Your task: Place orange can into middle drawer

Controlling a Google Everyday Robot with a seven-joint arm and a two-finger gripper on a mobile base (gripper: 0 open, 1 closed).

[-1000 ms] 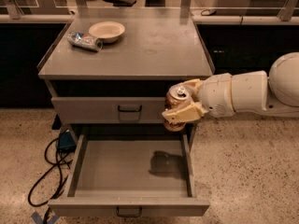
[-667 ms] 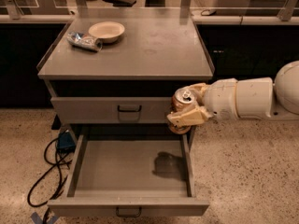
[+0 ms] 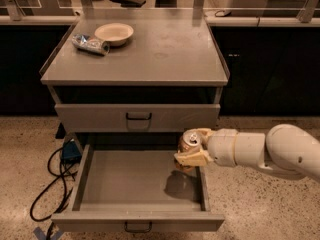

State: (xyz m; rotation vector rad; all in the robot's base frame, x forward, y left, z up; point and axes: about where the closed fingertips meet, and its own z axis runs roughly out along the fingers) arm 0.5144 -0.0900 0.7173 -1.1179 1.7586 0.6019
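Note:
The orange can point(image 3: 188, 142), upright with its silver top showing, is held in my gripper point(image 3: 192, 149), whose pale fingers are shut around it. The white arm reaches in from the right. The can hangs over the right part of the open middle drawer point(image 3: 95, 175), above its flat grey floor, and casts a shadow there. The drawer is pulled out toward the camera, with a small dark loop handle point(image 3: 137, 228) on its front.
The cabinet top point(image 3: 165, 54) holds a pale bowl point(image 3: 114, 33) and a shiny silver-and-blue tube-shaped item point(image 3: 90, 43) at back left. The upper drawer point(image 3: 175, 118) is closed. Black cables and a blue box point(image 3: 68, 153) lie on the floor at left.
The gripper has carried the can downward, from level with the upper drawer front to just over the open drawer's right part.

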